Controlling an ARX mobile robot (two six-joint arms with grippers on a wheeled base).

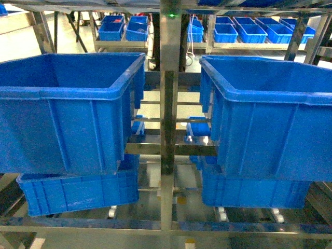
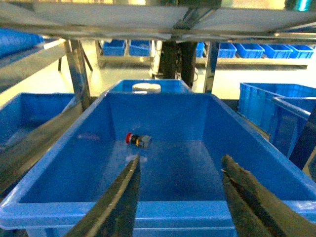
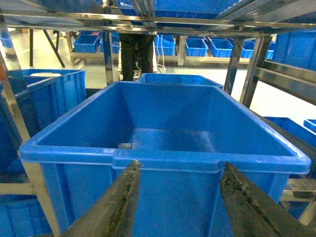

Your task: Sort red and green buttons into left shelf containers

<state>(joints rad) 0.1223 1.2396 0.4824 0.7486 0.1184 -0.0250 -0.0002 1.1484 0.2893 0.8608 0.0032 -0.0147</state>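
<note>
A red button (image 2: 137, 140) lies on its side on the floor of a large blue crate (image 2: 59, 168), toward the far wall. My left gripper (image 2: 180, 159) hangs open over that crate's near rim, well short of the button and holding nothing. My right gripper (image 3: 178, 164) is open and empty in front of the near wall of a second blue crate (image 3: 163, 192). A small grey item (image 3: 124, 145) lies on that crate's floor; I cannot tell what it is. A green button is out of view. The head view shows both crates, left (image 1: 67, 119) and right (image 1: 270, 124), and neither gripper.
A steel shelf post (image 1: 168, 104) stands between the two crates. More blue crates sit on the level below (image 1: 78, 192) and behind (image 2: 146, 85). Steel shelf rails (image 3: 163, 22) run close overhead. Rows of small blue bins (image 1: 249, 31) fill a far rack.
</note>
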